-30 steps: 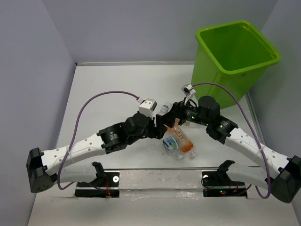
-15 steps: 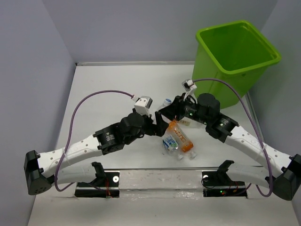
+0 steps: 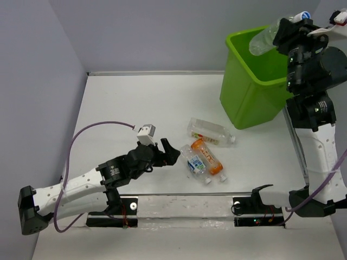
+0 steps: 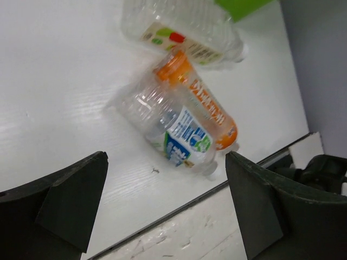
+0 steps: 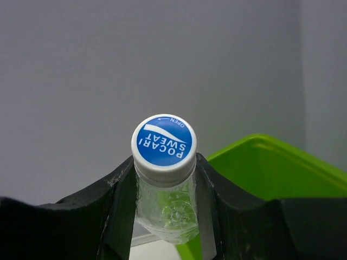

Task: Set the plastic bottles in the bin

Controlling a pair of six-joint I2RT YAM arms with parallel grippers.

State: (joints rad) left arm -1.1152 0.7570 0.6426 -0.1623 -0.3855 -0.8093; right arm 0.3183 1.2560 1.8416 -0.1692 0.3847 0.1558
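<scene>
Three plastic bottles lie together on the white table: a clear one with a pale label [image 3: 211,131] [image 4: 184,27], an orange one [image 3: 207,157] [image 4: 203,103] and a clear blue-labelled one [image 3: 196,165] [image 4: 173,130]. My left gripper [image 3: 172,150] [image 4: 165,160] stands open just left of them, nothing between its fingers. High at the right, my right gripper [image 3: 284,32] [image 5: 164,184] is shut on the neck of a clear bottle [image 3: 263,39] with a blue-and-white cap [image 5: 164,142]. That bottle hangs above the lime-green bin [image 3: 255,92] [image 5: 271,168].
A metal rail [image 3: 184,208] with two black clamps runs along the near table edge. Grey walls close in the table on the left, back and right. A purple cable [image 3: 92,130] loops above the left arm.
My right gripper closed on a clear bottle at the table's middle and carried it up over the bin. The left gripper opened and drew back to the left.
</scene>
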